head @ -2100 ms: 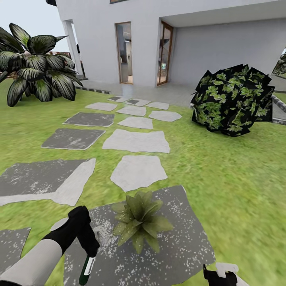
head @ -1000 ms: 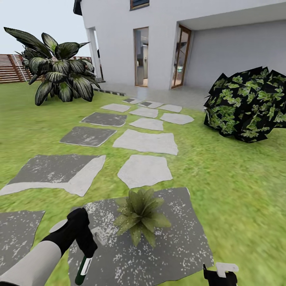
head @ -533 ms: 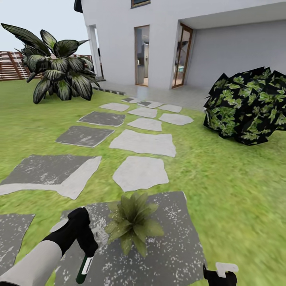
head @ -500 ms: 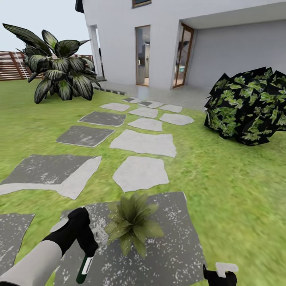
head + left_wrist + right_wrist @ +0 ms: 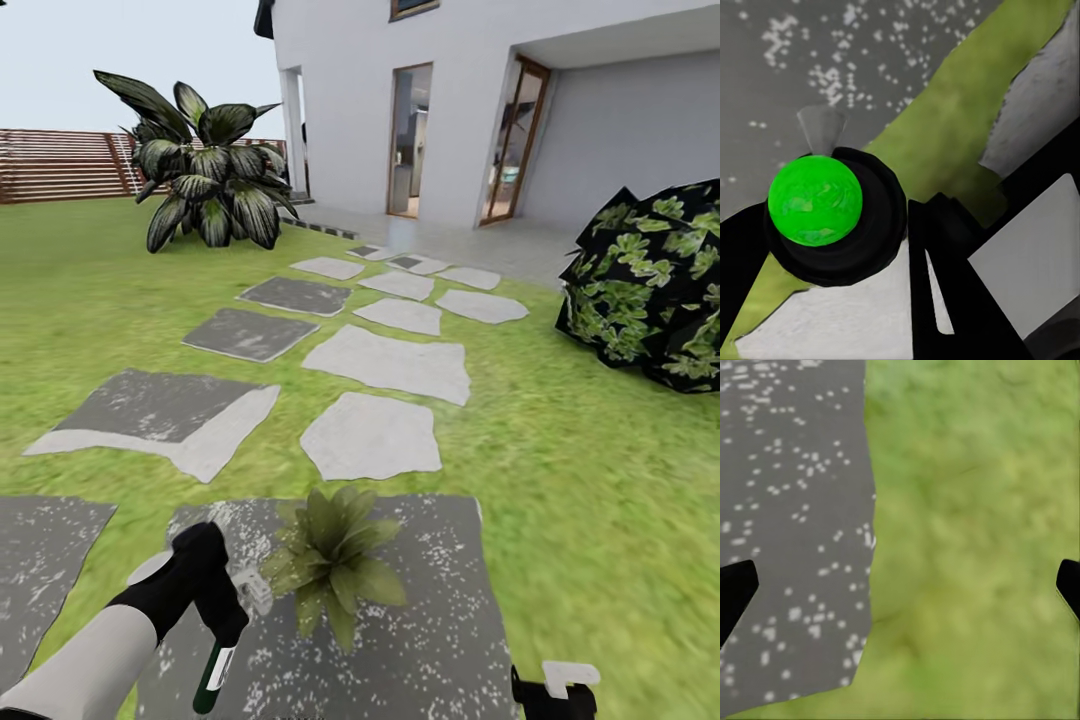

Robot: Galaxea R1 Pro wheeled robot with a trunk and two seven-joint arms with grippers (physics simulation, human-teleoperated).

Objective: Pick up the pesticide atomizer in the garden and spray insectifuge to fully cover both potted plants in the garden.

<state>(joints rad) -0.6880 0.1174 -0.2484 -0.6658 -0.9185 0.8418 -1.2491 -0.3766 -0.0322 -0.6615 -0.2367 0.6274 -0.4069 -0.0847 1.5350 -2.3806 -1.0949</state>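
Left gripper [image 5: 215,600]: your jaws are clamped on the pesticide atomizer [image 5: 216,668], which hangs base-down with its pale spray head [image 5: 252,590] just beside the leaves.
Right gripper [image 5: 553,692]: your fingertips sit far apart with nothing between them, over the seam of slab and lawn [image 5: 600,480].
Potted plant [image 5: 332,565]: it sits on the speckled paving slab [image 5: 440,620], close in front of you and right of the bottle.
Second plant: you have no sight of it here; the big striped-leaf shrub [image 5: 205,175] and the round dark bush [image 5: 655,285] are not your targets.
Risk, aim: your nozzle heading is hard to read, so spray may go wide of the rosette onto stone.
Risk, coverage: leaves on the far side may stay dry if you spray from one spot.
Risk, contact: the head is near enough that a small swing could brush or tip the pot.
Risk, grip: the bottle could slip if you loosen while squeezing.
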